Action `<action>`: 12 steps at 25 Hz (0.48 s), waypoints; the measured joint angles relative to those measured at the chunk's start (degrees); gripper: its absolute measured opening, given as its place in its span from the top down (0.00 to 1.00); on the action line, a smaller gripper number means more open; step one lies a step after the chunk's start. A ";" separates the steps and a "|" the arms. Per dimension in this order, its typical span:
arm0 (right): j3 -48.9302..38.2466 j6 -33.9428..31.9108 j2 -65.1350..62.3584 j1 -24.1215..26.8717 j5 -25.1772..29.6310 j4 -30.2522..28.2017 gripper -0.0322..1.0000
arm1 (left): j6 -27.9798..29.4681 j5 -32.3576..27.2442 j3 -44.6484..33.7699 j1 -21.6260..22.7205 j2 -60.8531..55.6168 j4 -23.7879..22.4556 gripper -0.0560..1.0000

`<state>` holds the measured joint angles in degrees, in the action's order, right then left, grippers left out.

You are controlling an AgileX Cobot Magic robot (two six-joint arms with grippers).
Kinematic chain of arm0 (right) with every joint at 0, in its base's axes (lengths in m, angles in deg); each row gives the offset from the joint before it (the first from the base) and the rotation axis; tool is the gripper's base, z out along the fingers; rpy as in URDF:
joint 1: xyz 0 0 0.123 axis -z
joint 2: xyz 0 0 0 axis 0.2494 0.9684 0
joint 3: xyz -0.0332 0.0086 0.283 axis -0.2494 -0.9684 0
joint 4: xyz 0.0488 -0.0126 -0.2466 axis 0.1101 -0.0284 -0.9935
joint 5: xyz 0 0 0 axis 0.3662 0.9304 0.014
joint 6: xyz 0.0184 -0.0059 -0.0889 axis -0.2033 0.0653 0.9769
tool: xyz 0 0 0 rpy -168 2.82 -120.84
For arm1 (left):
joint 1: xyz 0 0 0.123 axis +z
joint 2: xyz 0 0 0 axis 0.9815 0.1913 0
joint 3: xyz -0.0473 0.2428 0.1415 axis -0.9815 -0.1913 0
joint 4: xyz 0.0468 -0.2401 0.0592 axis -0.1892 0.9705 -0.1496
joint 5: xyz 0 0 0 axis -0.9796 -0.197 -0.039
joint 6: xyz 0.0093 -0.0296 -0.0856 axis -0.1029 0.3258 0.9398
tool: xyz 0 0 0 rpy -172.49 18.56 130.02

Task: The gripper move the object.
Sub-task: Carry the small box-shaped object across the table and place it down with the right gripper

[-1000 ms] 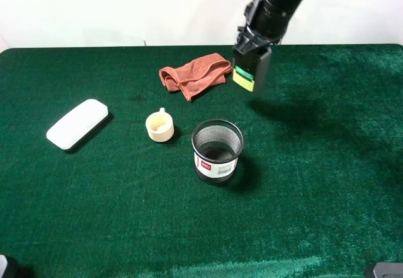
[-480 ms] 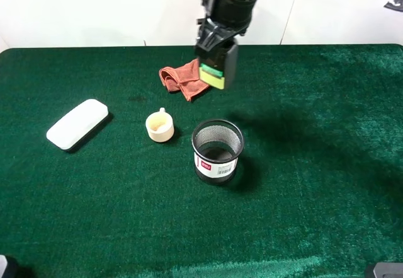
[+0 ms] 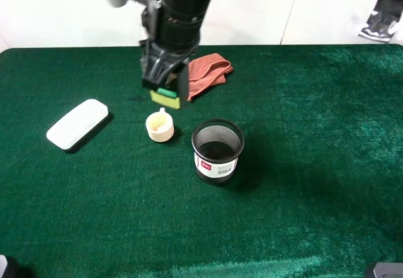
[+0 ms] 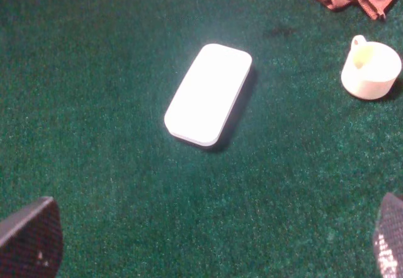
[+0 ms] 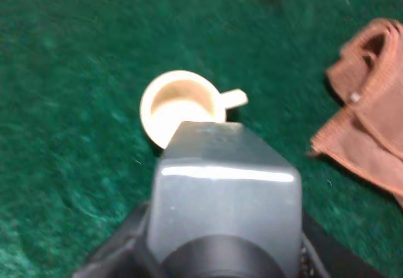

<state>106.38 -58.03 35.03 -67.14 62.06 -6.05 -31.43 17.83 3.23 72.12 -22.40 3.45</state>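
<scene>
Moved left off cloth point(image 3: 211, 70): your right gripper point(image 3: 165, 84) hovers above cream cup point(image 3: 159, 127), clamped on dark-grey sponge holder point(image 3: 165, 98), yellow-green sponge showing.

- White case point(image 3: 77, 123) sits left on the green table point(image 3: 315, 196).
- Cream cup point(image 3: 159, 127) mid-table.
- Mesh cup point(image 3: 217, 150) right of it, nearer.
- Rust cloth point(image 3: 210, 71) far, centre.
</scene>
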 joint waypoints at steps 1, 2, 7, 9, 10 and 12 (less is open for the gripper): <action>0.00 0.00 0.24 -0.77 -0.14 0.24 0.68 | 0.00 0.00 0.00 0.00 0.00 0.00 0.01; 0.00 0.00 0.48 -1.48 -0.23 0.41 0.68 | 0.00 0.00 0.00 0.00 0.00 0.00 0.01; 0.00 0.00 2.54 -4.50 -0.36 0.63 0.68 | 0.00 0.00 0.00 0.00 0.00 0.00 0.01; 0.00 0.00 3.27 -5.44 -0.47 0.89 0.68 | 0.00 0.00 0.00 0.00 0.00 0.00 0.01; 0.00 0.00 3.75 -5.83 -0.59 1.23 0.68 | 0.00 0.00 0.00 0.00 0.00 0.00 0.01; 0.00 0.00 4.63 -6.30 -0.95 1.78 0.68 | 0.00 0.00 0.00 0.00 0.00 0.00 0.01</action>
<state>106.38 -58.03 39.66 -73.44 61.11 -4.27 -31.43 17.83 3.23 72.12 -22.40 3.45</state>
